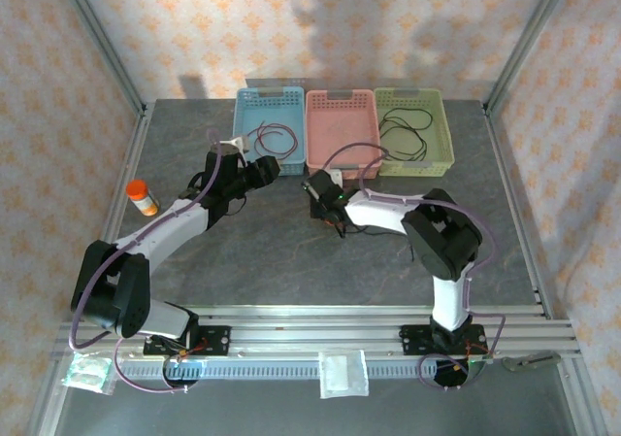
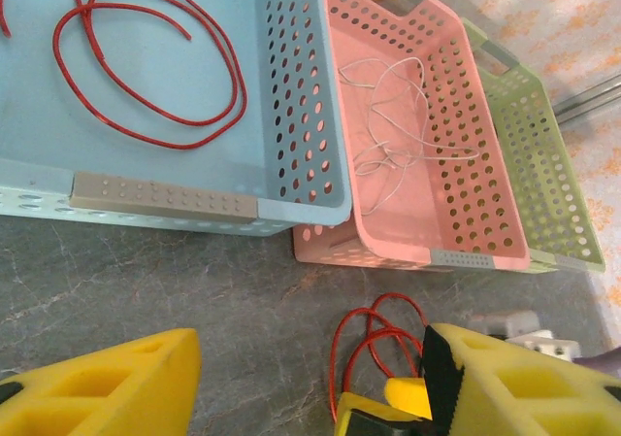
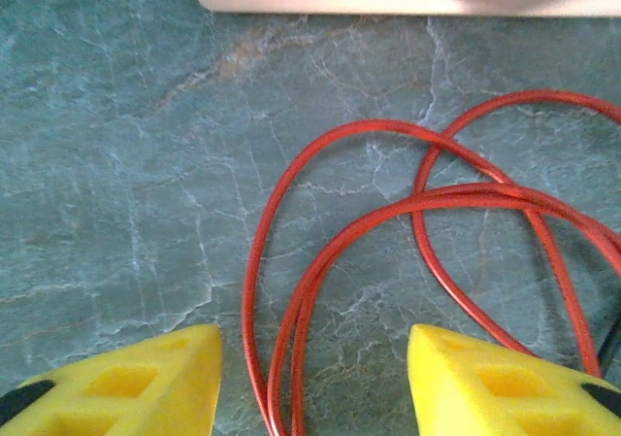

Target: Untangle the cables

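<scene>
Right gripper wide | red cable between its jaws, strands curving off to the right | left gripper wide too, farther off

Glossy red cable on a matt, veined stone-look table — pink basket smooth perforated plastic.

The left gripper stands spread, a red cable looped on the table beyond its right finger; blue basket and pink basket just ahead.
</scene>
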`<state>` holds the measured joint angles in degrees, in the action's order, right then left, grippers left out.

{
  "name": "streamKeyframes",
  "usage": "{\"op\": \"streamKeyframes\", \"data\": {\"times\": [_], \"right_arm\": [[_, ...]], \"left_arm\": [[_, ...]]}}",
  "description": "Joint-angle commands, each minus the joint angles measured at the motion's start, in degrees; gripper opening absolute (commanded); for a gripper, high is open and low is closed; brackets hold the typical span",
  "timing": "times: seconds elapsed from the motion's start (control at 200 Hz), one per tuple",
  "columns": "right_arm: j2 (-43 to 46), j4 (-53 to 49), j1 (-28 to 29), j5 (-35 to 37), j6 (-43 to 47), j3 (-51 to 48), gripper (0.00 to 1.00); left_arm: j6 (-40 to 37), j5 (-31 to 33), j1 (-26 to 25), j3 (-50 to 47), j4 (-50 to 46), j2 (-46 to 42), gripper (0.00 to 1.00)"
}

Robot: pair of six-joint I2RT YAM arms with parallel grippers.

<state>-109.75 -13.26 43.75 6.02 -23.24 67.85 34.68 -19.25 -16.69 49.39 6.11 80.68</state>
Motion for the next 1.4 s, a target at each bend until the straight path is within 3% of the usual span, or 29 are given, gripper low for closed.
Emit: {"op": "streamKeyframes", "data": {"times": [0.0, 0.626, 0.801, 1.061, 1.397], "right_arm": [[-0.97, 1.46, 0.76, 1.01, 1.02, 1.31, 0.51], [0.05, 2.09, 2.56, 0.92, 2.93, -3.74, 0.29], [3.27, 2.61, 2.96, -0.46, 3.54, -7.00, 0.20], [10.92, 7.79, 3.71, -1.16, 6.89, -14.71, 0.16], [17.85, 11.03, 3.79, -12.15, 12.65, -20.80, 0.08]], "left_arm": [[0.83, -1.31, 0.60, 0.18, 2.90, -1.07, 0.63], [0.47, -0.36, 0.60, -2.00, 1.02, -2.19, 0.63], [0.80, -0.47, 0.43, -3.18, 0.75, -2.25, 0.63], [1.22, -0.27, -1.19, -3.96, 1.71, -1.08, 0.63], [2.49, -0.18, -4.48, -5.66, 3.18, 0.95, 0.62]]}}
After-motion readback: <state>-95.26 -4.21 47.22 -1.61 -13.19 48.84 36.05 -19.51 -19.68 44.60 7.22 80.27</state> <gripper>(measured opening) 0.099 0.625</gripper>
